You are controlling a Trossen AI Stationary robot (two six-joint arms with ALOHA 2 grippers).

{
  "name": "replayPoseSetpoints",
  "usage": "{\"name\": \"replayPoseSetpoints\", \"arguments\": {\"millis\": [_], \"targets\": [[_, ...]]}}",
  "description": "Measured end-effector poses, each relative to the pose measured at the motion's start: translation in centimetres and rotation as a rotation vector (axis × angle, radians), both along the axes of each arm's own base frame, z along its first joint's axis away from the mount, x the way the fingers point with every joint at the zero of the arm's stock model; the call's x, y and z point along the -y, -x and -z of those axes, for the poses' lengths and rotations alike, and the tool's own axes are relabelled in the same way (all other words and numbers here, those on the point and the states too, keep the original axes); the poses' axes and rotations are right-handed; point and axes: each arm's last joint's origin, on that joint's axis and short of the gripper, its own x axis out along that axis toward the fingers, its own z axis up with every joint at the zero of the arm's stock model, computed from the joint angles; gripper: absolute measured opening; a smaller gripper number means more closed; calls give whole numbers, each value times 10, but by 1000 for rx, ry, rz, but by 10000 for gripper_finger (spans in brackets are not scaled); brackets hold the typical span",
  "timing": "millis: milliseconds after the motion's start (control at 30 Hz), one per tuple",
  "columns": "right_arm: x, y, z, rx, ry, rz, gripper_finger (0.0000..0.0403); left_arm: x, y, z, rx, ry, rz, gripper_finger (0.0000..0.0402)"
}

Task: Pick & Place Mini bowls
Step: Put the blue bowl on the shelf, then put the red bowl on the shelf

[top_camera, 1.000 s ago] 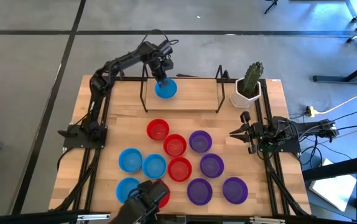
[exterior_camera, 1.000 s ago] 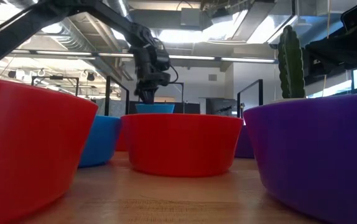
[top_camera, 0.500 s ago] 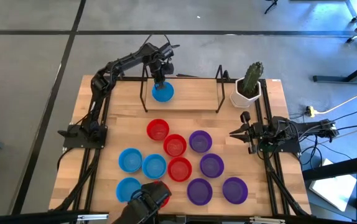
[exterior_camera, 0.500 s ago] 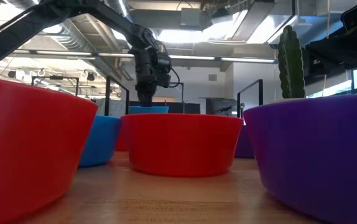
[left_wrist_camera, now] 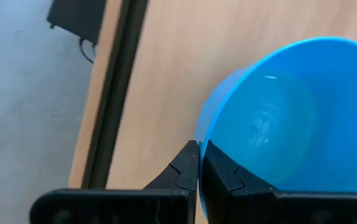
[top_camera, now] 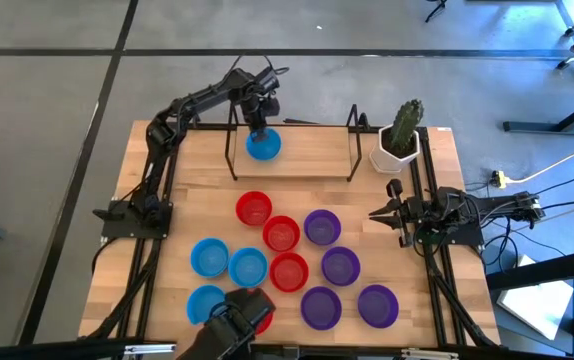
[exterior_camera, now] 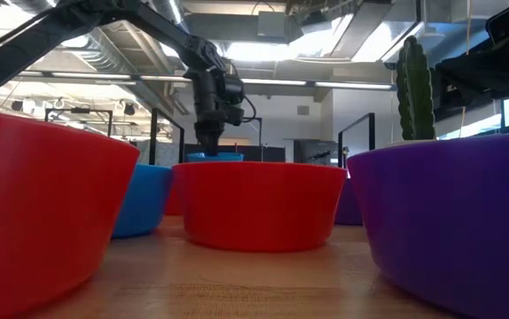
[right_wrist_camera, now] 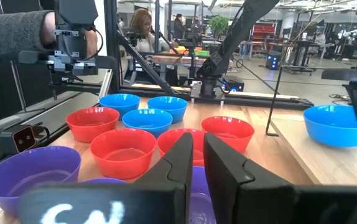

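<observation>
The left gripper (top_camera: 258, 131) is at the table's (top_camera: 307, 165) far edge, its fingers pinched together on the rim of a blue mini bowl (top_camera: 263, 146) that sits between the posts of a black frame (top_camera: 352, 143). From the low view only this bowl's rim peeks over a red bowl (exterior_camera: 259, 204). The other mini bowls (top_camera: 285, 262), red, blue and purple, cluster toward the near edge, one red bowl half hidden behind a dark camera mount (top_camera: 229, 326). The right gripper (top_camera: 378, 214) waits at the right edge holding nothing; its fingers stand a narrow gap apart
</observation>
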Motion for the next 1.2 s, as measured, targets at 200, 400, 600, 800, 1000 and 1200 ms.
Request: {"name": "replayPoseSetpoints", "arguments": {"millis": [200, 400, 600, 800, 1000, 1200], "targets": [[0, 0, 0, 0, 0, 0, 42, 0, 1, 0, -15, -14, -11, 3], [0, 0, 0, 0, 0, 0, 42, 0, 0, 0, -16, -10, -26, 3], [0, 0, 0, 0, 0, 0, 42, -3, -3, 18, -76, -1, -34, 4], [0, 0, 0, 0, 0, 0, 42, -7, -4, 27, -97, 6, -53, 18], [0, 0, 0, 0, 4, 0, 42, -4, -4, 26, -123, -13, -53, 73], [0, 0, 0, 0, 2, 0, 42, -1, -4, 18, -101, -20, -70, 148]]}}
